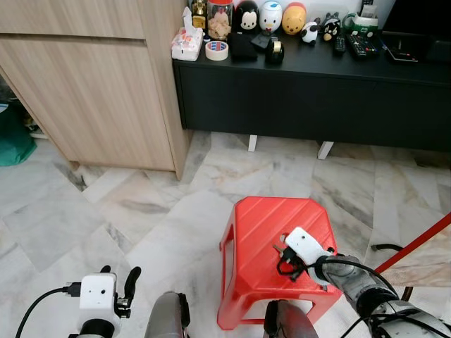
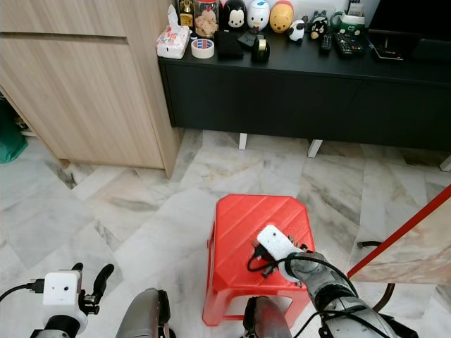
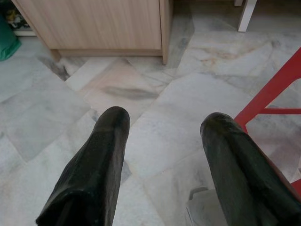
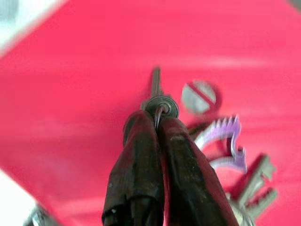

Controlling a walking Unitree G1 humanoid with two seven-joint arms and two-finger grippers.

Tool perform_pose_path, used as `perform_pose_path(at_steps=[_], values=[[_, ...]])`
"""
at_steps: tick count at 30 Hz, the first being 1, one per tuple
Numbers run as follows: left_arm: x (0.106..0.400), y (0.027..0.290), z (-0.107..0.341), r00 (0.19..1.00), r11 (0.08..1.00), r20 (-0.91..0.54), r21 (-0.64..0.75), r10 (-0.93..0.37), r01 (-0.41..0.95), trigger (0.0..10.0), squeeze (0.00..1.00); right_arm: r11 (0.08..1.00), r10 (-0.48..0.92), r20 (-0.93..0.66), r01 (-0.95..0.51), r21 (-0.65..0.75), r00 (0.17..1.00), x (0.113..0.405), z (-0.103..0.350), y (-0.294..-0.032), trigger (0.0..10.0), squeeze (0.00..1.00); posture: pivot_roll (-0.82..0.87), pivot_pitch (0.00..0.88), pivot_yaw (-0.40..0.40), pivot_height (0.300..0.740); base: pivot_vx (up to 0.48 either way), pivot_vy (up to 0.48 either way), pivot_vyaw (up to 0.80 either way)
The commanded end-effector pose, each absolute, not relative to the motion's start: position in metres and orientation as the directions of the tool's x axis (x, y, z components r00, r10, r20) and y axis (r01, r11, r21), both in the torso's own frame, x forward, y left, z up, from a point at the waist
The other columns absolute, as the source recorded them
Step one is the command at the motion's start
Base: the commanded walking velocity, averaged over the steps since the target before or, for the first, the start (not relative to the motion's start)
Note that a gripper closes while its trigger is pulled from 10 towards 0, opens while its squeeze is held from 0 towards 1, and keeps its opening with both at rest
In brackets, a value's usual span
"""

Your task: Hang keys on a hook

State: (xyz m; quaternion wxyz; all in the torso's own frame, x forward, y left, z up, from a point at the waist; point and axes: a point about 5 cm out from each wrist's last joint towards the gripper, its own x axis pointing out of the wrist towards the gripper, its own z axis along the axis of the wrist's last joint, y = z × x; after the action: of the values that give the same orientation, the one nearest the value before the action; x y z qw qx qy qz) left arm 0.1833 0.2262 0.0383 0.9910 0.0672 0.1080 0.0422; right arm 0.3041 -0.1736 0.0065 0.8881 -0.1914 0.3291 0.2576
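Right end effector [image 4: 157,123] down on the red stool [image 1: 264,232], fingers pinched closed on the ring of the keys [image 4: 162,106], which lie on the stool's seat with a purple tag [image 4: 221,136] alongside; left end effector [image 3: 162,141] spread open, holding nothing, above marble floor [image 3: 155,94] beside the stool.

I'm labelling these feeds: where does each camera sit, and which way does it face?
Left eye: head, facing down at the red stool; right gripper over it.
Right eye: same scene; left gripper low at left.
Left wrist: along its open fingers at the floor.
Right wrist: along fingers shut on the keys.
All four share the stool.
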Motion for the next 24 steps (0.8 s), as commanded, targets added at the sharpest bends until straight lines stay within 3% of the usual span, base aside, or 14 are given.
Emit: perform_pose_path(at_steps=[1, 7, 8, 10, 11, 16, 17, 24], values=[[0.181, 0.227, 0.034, 0.968, 0.987, -0.226, 0.140, 0.109, -0.078, 10.0, 0.00, 0.824, 0.338, -0.650, -0.548, -0.146, 0.681, 0.304, 0.007, -0.175, 0.0, 0.00, 0.16, 0.128, -0.070, 0.625, 0.000, 0.000, 0.00], [0.189, 0.225, 0.032, 0.970, 0.988, -0.218, 0.131, 0.107, -0.080, 10.0, 0.00, 0.882, 0.326, -0.539, -0.455, -0.122, 0.777, 0.295, 0.005, -0.178, 0.0, 0.00, 0.14, 0.102, -0.081, 0.625, 0.000, 0.000, 0.00], [0.192, 0.224, 0.032, 0.971, 0.989, -0.215, 0.128, 0.106, -0.080, 10.0, 0.00, 0.931, 0.260, -0.462, -0.347, -0.112, 0.848, 0.293, 0.009, -0.183, 0.0, 0.00, 0.13, 0.087, -0.086, 0.625, 0.000, 0.000, 0.00], [0.193, 0.224, 0.031, 0.971, 0.989, -0.214, 0.126, 0.106, -0.080, 10.0, 0.00, 0.946, 0.234, -0.435, -0.306, -0.103, 0.869, 0.292, 0.010, -0.184, 0.0, 0.00, 0.12, 0.081, -0.088, 0.625, 0.000, 0.000, 0.00], [0.195, 0.224, 0.029, 0.970, 0.989, -0.217, 0.126, 0.108, -0.082, 10.0, 0.00, 0.974, 0.179, -0.369, -0.218, -0.068, 0.912, 0.288, 0.014, -0.186, 0.0, 0.00, 0.12, 0.070, -0.088, 0.625, 0.000, 0.000, 0.00], [0.199, 0.225, 0.024, 0.967, 0.988, -0.226, 0.122, 0.115, -0.089, 10.0, 0.00, 0.997, 0.069, -0.297, -0.076, -0.013, 0.952, 0.280, 0.015, -0.187, 0.0, 0.00, 0.11, 0.046, -0.093, 0.625, 0.000, 0.000, 0.00], [0.200, 0.225, 0.022, 0.967, 0.988, -0.228, 0.122, 0.119, -0.093, 10.0, 0.00, 0.999, 0.048, -0.282, -0.050, -0.002, 0.958, 0.276, 0.015, -0.186, 10.0, 0.00, 0.11, 0.037, -0.095, 0.625, 0.000, 0.000, 0.00], [0.205, 0.225, 0.012, 0.959, 0.987, -0.248, 0.114, 0.136, -0.111, 10.0, 0.00, 0.998, -0.022, -0.258, 0.037, 0.056, 0.966, 0.266, 0.008, -0.178, 10.0, 0.00, 0.11, 0.000, -0.101, 0.629, 0.000, 0.000, 0.00]])
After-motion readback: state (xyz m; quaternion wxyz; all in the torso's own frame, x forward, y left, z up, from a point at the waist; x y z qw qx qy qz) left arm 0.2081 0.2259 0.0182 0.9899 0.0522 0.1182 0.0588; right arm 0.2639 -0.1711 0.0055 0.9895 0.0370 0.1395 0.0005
